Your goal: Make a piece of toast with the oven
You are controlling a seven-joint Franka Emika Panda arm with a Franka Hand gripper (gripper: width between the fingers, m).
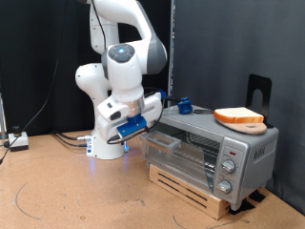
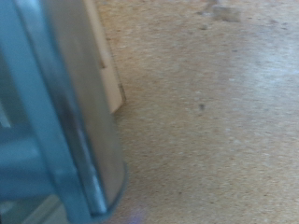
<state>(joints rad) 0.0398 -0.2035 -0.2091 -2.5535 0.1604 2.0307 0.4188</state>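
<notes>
Gripper (image 1: 145,131) sat at the oven (image 1: 212,148) door's 9 o'clock edge, jaws hidden so can't tell their gap; piece of toast (image 1: 239,117) lay on top of the oven on the round board (image 1: 246,124); I'd judge door-opening needs slow, hinge-following pull.

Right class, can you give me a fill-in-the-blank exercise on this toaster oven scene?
1. The piece of toast lies on a round board on ___ of the oven.
2. The oven stands on a wooden ___.
3. The gripper is beside the oven's ___ end in the exterior view.

Missing words: top; pallet; left
</notes>
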